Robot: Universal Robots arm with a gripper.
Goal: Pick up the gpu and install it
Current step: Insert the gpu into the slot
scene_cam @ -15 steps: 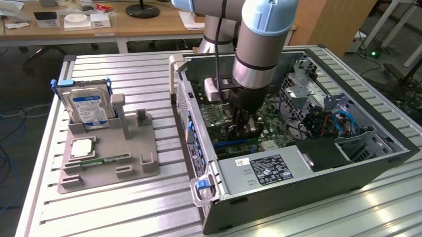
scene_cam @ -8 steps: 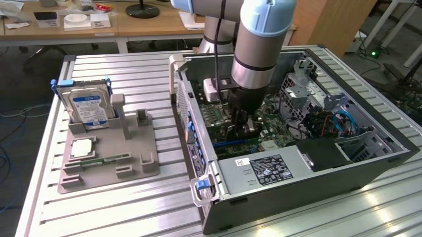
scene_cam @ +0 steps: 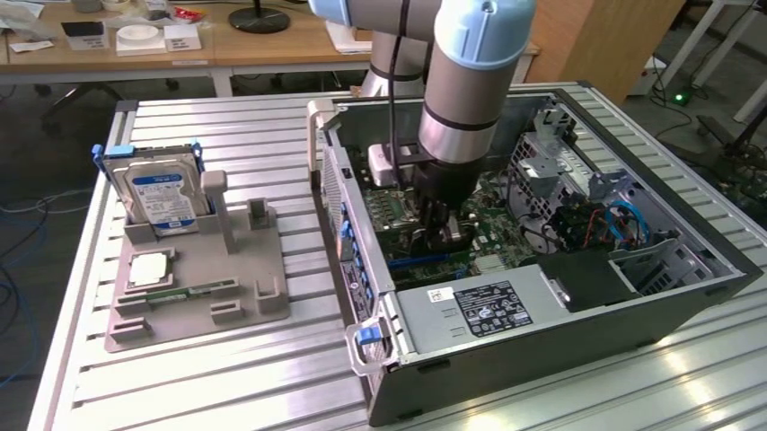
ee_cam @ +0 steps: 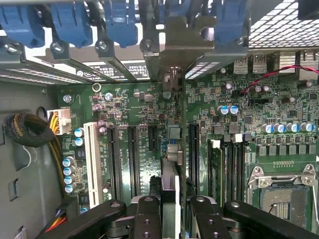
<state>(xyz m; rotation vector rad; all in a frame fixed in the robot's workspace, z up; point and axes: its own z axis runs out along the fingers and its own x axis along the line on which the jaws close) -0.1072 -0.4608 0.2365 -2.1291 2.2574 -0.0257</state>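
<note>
The gpu [ee_cam: 171,164] shows edge-on in the wrist view, a thin card running from between my fingers toward its silver bracket [ee_cam: 175,47] at the case's rear slot openings. My gripper [ee_cam: 170,206] is shut on it, with black fingers [ee_cam: 147,216] on either side. The card stands upright over the motherboard [ee_cam: 134,99], in line with the black expansion slots [ee_cam: 132,159]; whether it sits in a slot I cannot tell. In the exterior view the gripper [scene_cam: 437,232] reaches down into the open computer case [scene_cam: 540,305].
Blue slot latches [ee_cam: 119,22] line the case's rear wall. A cable bundle [ee_cam: 27,129] and a CPU socket [ee_cam: 284,199] flank the slots. Outside, a grey fixture [scene_cam: 198,296] carries a hard drive [scene_cam: 162,197], a processor [scene_cam: 150,268] and a memory stick [scene_cam: 192,291].
</note>
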